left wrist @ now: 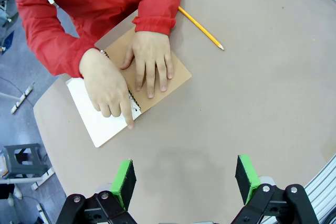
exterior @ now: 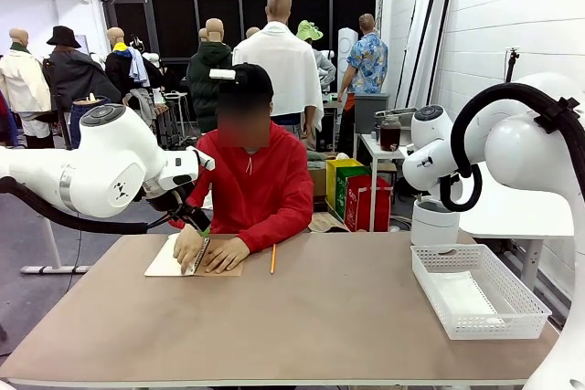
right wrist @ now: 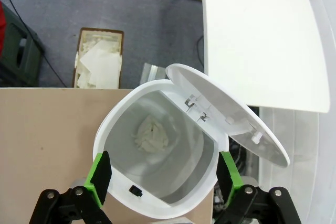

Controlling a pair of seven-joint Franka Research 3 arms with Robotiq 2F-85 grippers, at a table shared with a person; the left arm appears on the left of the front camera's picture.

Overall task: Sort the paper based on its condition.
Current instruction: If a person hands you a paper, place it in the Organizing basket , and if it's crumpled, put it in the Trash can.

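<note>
A crumpled ball of white paper point(right wrist: 152, 137) lies at the bottom of a white bin point(right wrist: 121, 124) whose lid point(right wrist: 231, 124) is flipped open. My right gripper point(right wrist: 164, 176) hangs open directly above that bin, with nothing between its green pads. At the table's far left, a person presses both hands on an open spiral notebook point(left wrist: 173, 69), one finger on its white page point(left wrist: 97, 119). My left gripper point(left wrist: 185, 179) hovers open above the bare table just short of the notebook, and it sits clear of the person's hands point(exterior: 194, 218).
A yellow pencil point(left wrist: 202, 27) lies beside the notebook. A white mesh basket point(exterior: 521, 303) stands at the table's right front, just before the bin point(exterior: 434, 224). A cardboard box of white scraps point(right wrist: 100, 61) sits on the floor beyond the table edge.
</note>
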